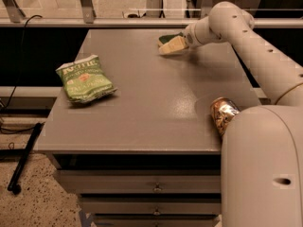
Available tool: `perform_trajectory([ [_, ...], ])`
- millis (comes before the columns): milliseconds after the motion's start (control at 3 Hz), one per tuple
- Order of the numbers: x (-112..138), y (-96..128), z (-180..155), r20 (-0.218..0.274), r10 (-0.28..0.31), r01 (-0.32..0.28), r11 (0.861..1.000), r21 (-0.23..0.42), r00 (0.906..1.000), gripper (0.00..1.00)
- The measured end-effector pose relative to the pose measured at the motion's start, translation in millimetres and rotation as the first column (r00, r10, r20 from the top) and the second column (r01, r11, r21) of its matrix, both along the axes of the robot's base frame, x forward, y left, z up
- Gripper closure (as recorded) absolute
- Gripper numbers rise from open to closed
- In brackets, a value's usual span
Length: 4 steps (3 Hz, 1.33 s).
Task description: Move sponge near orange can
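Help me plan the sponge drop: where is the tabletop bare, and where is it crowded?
The widest bare patch is the middle of the table, between the chip bag on the left and the orange can at the right front. Crowded: the far right, where the end effector is at the sponge, and the can's right side, hidden by the robot's body.

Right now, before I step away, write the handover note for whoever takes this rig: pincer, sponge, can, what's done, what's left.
Pincer: at the far side of the table, right against the sponge; whether it grips cannot be told.
Sponge: tilted, green top up.
Orange can: on its side at the near right edge, partly behind the robot's body, well apart from the sponge.
Done: pincer is at the sponge.
Left: bring the sponge over and set it beside the can.
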<state>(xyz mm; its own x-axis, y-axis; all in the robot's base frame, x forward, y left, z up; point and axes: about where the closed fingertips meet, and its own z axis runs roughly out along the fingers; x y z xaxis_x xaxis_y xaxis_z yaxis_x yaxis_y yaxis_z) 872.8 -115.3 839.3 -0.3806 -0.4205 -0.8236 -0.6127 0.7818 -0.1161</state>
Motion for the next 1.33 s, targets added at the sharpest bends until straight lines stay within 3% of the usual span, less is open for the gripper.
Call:
perform_trajectory([
  [333, 9, 0, -8, -0.028, -0.014, 0.014, 1.0, 0.015, 0.9995, 0.16],
  [667, 12, 5, -8, -0.055, -0.001, 0.003, 1.0, 0.031, 0.9985, 0.42],
  [1000, -1, 4, 17, -0.032, 0.042, -0.041, 0.999, 0.024, 0.9986, 0.73],
  [1333, -15, 3, 40, -0.002, 0.083, -0.083, 0.997, 0.003, 0.9965, 0.95],
])
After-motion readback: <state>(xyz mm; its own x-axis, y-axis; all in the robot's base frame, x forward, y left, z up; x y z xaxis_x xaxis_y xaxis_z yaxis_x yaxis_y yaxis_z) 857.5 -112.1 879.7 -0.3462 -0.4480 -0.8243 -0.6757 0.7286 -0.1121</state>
